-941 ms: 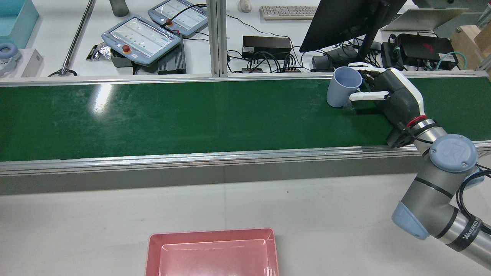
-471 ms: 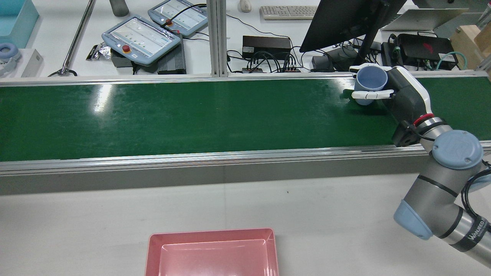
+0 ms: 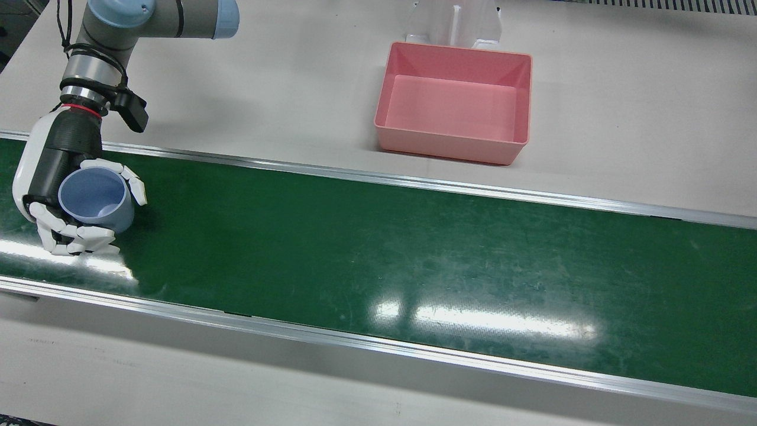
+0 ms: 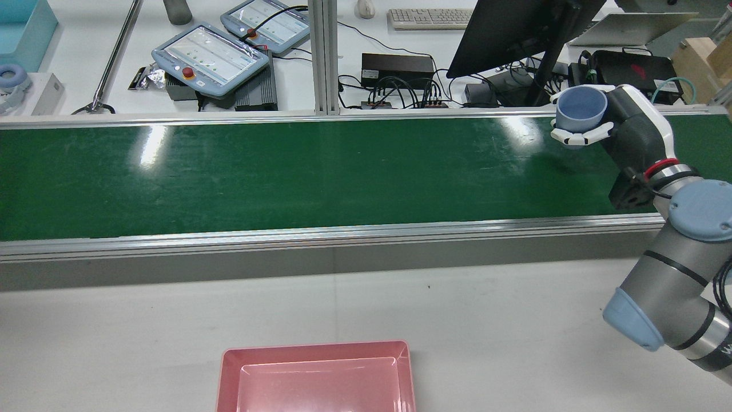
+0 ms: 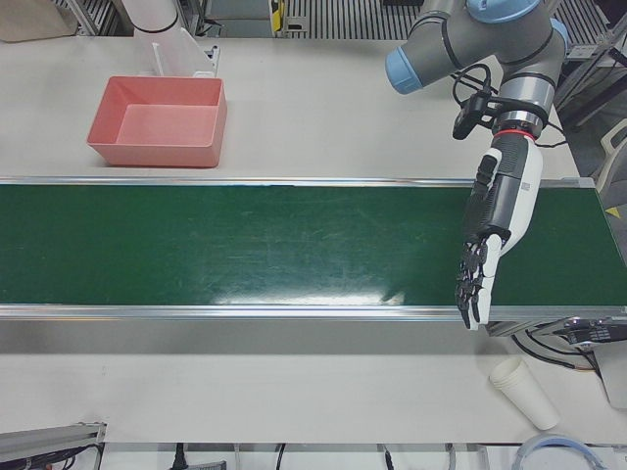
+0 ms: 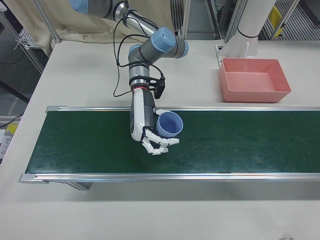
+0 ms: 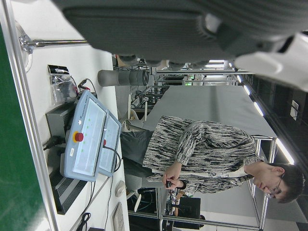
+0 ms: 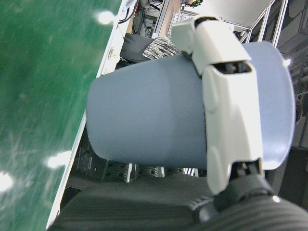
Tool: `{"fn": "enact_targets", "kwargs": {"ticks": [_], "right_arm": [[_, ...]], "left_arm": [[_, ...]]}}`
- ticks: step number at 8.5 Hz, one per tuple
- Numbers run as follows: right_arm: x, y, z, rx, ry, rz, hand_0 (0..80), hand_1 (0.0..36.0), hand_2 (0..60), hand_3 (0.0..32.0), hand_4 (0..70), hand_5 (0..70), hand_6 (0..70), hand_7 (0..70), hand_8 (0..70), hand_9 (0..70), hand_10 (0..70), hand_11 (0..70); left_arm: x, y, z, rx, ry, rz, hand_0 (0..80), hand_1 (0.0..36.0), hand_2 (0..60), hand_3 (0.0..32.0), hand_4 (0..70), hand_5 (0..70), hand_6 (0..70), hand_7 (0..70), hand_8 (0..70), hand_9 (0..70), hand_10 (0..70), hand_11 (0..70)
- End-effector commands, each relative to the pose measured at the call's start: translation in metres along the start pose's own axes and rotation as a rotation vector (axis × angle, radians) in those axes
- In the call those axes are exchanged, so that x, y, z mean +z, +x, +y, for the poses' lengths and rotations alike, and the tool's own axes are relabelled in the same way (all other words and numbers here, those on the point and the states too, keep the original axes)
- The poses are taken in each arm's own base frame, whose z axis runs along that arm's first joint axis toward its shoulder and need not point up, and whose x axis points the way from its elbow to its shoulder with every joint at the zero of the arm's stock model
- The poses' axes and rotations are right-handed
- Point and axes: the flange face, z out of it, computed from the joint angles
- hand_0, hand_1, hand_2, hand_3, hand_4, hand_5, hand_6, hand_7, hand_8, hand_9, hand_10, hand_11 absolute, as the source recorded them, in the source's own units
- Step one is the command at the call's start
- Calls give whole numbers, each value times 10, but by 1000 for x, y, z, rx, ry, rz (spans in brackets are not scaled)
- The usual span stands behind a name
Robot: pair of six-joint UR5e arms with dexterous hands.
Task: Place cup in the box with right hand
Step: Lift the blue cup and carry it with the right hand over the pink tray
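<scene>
My right hand [image 3: 59, 171] is shut on a pale blue cup [image 3: 94, 201] and holds it above the green belt [image 3: 378, 248] at its end, mouth up. The hand [image 4: 629, 131] and cup [image 4: 582, 109] show near the belt's far edge in the rear view, and the cup [image 6: 169, 124] in the right-front view. The right hand view shows fingers [image 8: 226, 110] wrapped around the cup [image 8: 149, 120]. The empty pink box [image 3: 449, 145] stands on the white table beyond the belt, far from the cup. My left hand [image 5: 490, 245] hangs open and empty over the belt's other end.
A white stand [image 3: 454, 23] rises right behind the box. A monitor [image 4: 514, 28], teach pendants [image 4: 211, 57] and cables lie past the belt's far rail. White paper cups [image 5: 524, 392] lie on the table near the left arm's end of the belt.
My right hand closed fully around the cup and carried it up off the belt, moving right and toward the far rail in the rear view. The cup stayed upright.
</scene>
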Motion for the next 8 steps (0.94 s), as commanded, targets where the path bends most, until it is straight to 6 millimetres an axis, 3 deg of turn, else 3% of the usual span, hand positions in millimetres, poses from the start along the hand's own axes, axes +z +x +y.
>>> {"fn": "enact_targets", "kwargs": {"ticks": [1,2,3,4,8], "right_arm": [[-24,-25,48,57,-106,-23,800,360,600,0,700,249,505,700,700,700,700,700],[-36,-27,96,50,-207,-22,793,360,600,0,700,245,503,700,700,700,700,700],[-57,-19,161,27,-343,-11,781,360,600,0,700,239,499,700,700,700,700,700],[-76,8,203,30,-426,33,762,360,600,0,700,232,497,700,700,700,700,700],[-157,135,284,11,-549,207,636,360,600,0,700,228,505,700,700,700,700,700]], "left_arm": [[0,0,1,0,-2,0,0,0,0,0,0,0,0,0,0,0,0,0],[0,0,1,0,-2,0,0,0,0,0,0,0,0,0,0,0,0,0],[0,0,1,0,-2,0,0,0,0,0,0,0,0,0,0,0,0,0],[0,0,1,0,-2,0,0,0,0,0,0,0,0,0,0,0,0,0],[0,0,1,0,-2,0,0,0,0,0,0,0,0,0,0,0,0,0]]}}
